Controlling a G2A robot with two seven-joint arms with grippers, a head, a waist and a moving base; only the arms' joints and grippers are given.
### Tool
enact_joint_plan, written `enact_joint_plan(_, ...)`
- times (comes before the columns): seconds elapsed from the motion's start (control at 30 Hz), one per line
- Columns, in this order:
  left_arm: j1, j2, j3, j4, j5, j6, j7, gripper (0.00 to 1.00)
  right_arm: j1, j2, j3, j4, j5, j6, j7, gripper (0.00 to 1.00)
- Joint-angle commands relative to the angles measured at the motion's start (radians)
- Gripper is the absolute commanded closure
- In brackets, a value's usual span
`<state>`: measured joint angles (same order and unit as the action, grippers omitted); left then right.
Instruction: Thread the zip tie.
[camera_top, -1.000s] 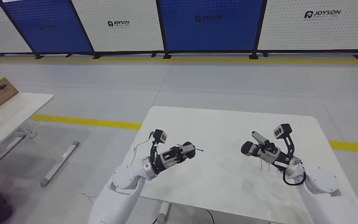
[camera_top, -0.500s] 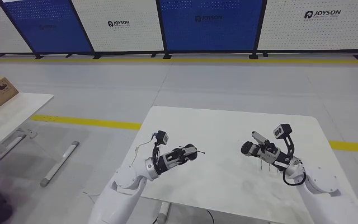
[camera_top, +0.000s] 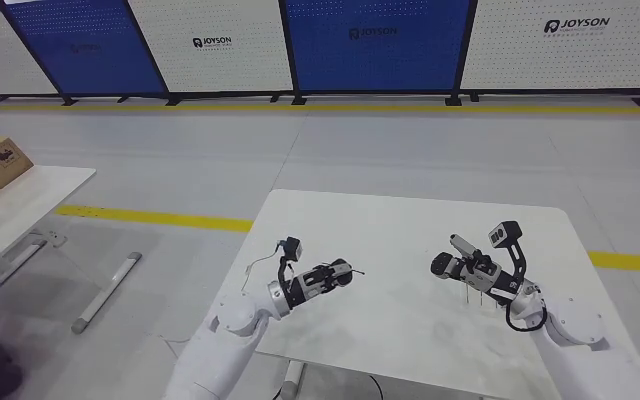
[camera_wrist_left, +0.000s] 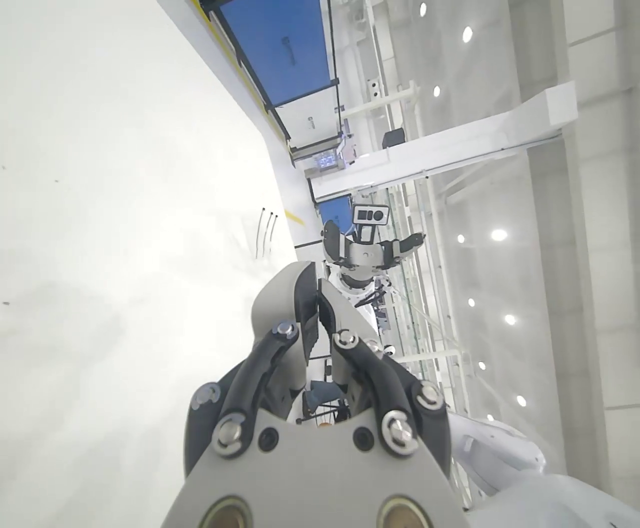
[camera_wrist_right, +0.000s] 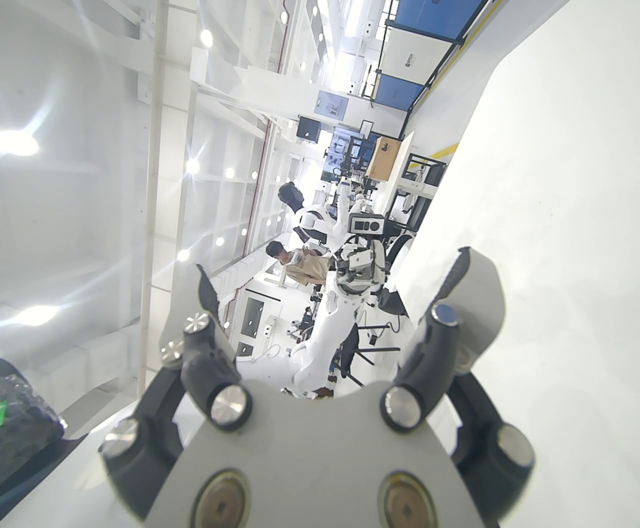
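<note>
Pinching the zip tie (camera_top: 357, 269) between closed fingers at lower centre-left of the top view, the left gripper (camera_top: 345, 268) could let the thin strip twist or slip, leaving the wide-open right gripper (camera_wrist_right: 335, 270), well apart at lower right, nothing steady to catch.

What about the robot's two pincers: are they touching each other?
Apart. The top view shows a wide stretch of bare table between the left pincer and the right pincer.

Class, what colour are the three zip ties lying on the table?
The zip ties are black, clearest in the left wrist view.
</note>
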<state>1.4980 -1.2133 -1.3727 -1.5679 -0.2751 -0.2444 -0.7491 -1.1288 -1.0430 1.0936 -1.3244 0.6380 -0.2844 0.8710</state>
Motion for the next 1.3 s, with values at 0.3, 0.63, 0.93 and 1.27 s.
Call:
enact_joint_plan(0.3, 0.132, 0.021, -0.129, -0.319, -0.169, -0.096, -0.037, 1.00, 0.000, 0.000, 0.000, 0.000, 0.000, 0.000, 0.000, 0.00)
enact_joint_plan(0.63, 0.201, -0.001, -0.253, -0.452, -0.386, -0.096, -0.107, 1.00, 0.000, 0.000, 0.000, 0.000, 0.000, 0.000, 0.000, 0.00)
enact_joint_plan(0.93, 0.193, -0.021, -0.227, -0.413, -0.305, -0.096, -0.120, 1.00, 0.000, 0.000, 0.000, 0.000, 0.000, 0.000, 0.000, 0.00)
enact_joint_plan(1.27, 0.150, -0.020, -0.157, -0.315, -0.134, -0.063, -0.077, 1.00, 0.000, 0.000, 0.000, 0.000, 0.000, 0.000, 0.000, 0.00)
